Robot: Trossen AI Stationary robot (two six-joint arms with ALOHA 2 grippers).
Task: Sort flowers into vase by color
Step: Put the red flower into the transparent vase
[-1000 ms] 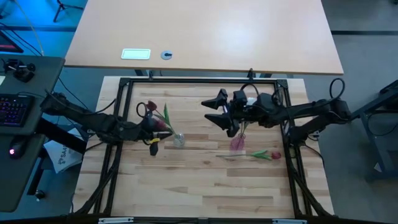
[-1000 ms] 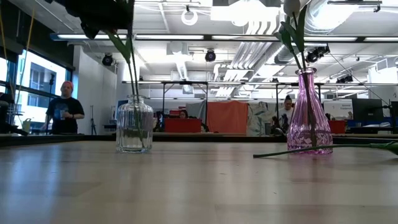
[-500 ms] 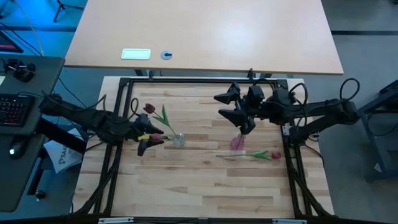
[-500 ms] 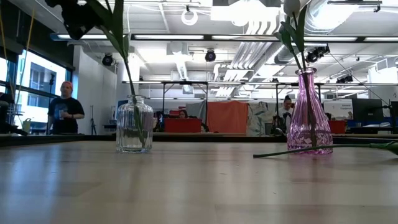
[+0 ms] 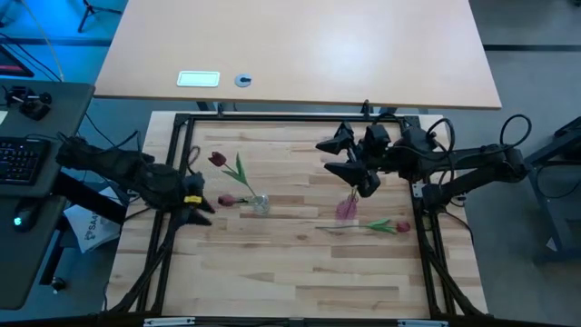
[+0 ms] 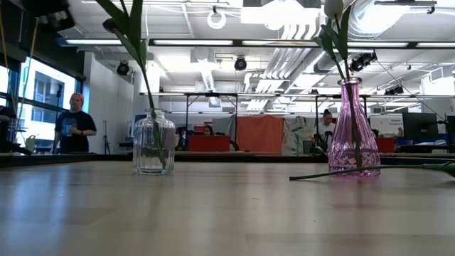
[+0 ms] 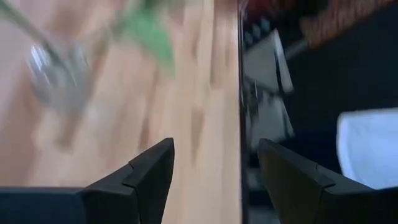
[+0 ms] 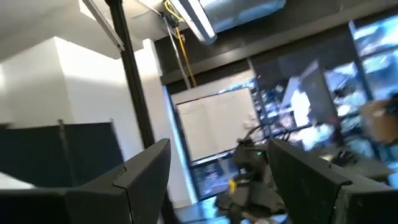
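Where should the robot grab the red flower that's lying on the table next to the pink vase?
Best to grab the red flower at the bare middle of its thin stem, coming straight down from above. It lies flat on the table, with its soft head toward the table's right edge. The open right gripper, near the pink vase, is closest.

light: bright ceiling strips, low view | glare: tabletop (image 6: 227, 206) sheen | blur: both wrist views smeared
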